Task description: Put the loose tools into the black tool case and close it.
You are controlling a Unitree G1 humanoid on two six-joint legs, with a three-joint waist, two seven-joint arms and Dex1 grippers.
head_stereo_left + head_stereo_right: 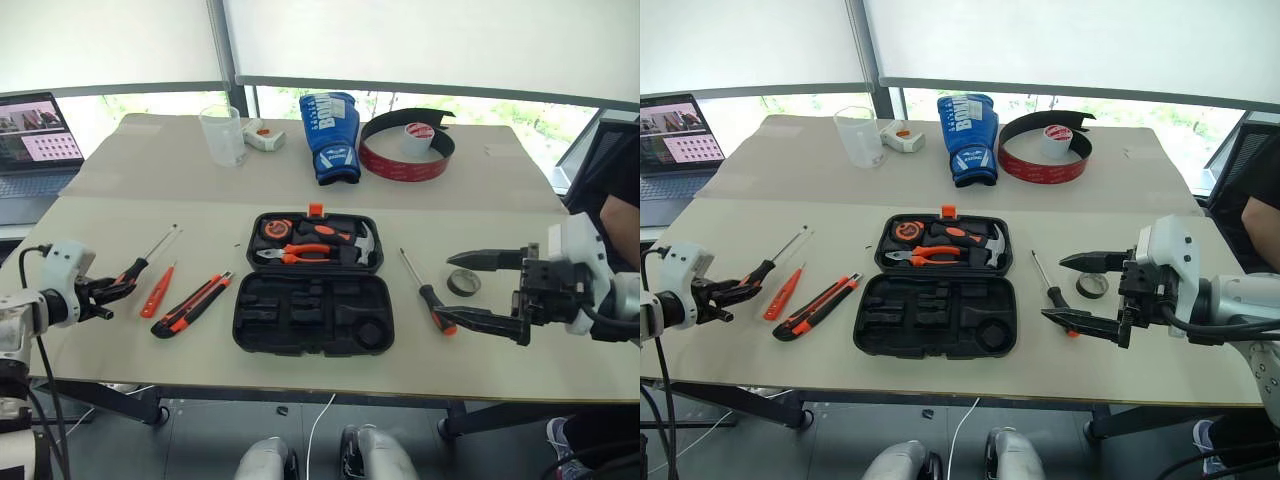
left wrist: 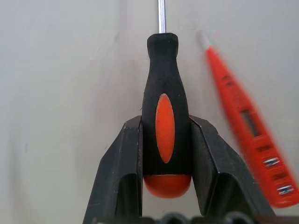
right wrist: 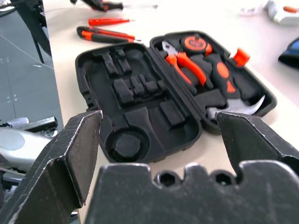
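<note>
The black tool case (image 1: pixel 300 318) lies open mid-table; its far half holds pliers, a hammer and a tape measure, and its near half is bare. My left gripper (image 1: pixel 108 289) is shut on the handle of a black-and-orange screwdriver (image 2: pixel 165 116) held just above the table. Beside it lie a slim orange screwdriver (image 1: pixel 158 290) and the utility knife (image 1: pixel 192 304). Right of the case lie another screwdriver (image 1: pixel 428 290) and a small grey tape roll (image 1: pixel 463 282). My right gripper (image 1: pixel 443 288) hovers open above these two, pointing at the case (image 3: pixel 140 88).
At the table's far side stand a clear cup (image 1: pixel 222 135), a white object (image 1: pixel 263 135), a blue boxing glove (image 1: pixel 330 135) and a black-and-red curved band (image 1: pixel 405 160) around a tape roll (image 1: pixel 418 138). A laptop (image 1: pixel 35 140) sits far left. A person's arm (image 1: pixel 620 215) shows at the right.
</note>
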